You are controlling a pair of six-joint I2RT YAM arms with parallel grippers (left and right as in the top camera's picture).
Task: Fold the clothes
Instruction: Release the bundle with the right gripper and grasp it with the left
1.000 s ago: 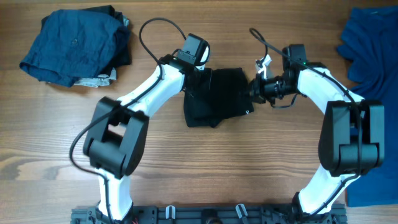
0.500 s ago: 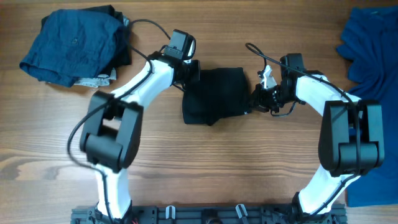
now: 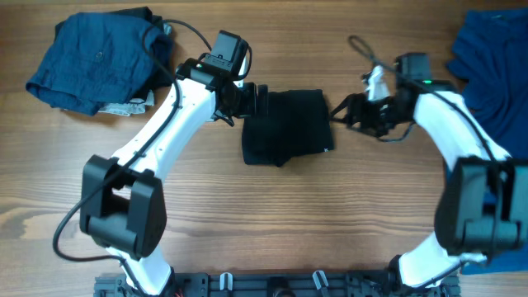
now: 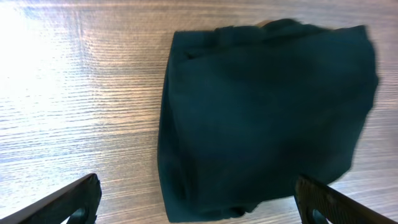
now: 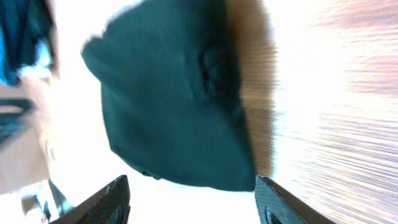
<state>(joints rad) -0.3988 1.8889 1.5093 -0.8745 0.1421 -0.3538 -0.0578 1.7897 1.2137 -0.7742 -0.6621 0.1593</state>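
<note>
The black shirt lies folded into a compact rectangle at the table's middle. My left gripper hovers at its upper left edge, open and holding nothing. In the left wrist view the black shirt lies flat ahead of the left gripper, whose fingertips stand wide apart. My right gripper sits just off the shirt's right edge, open. Through the right wrist camera the black shirt lies beyond the right gripper, not touching its fingers.
A heap of dark blue clothes rests at the back left. A royal blue garment spreads along the right edge and runs out of view. Bare wooden table stretches in front of the shirt.
Both grippers have opened and let go of the black shirt. The left one has pulled back to the upper left, the right one away to the right. The shirt stays folded.
</note>
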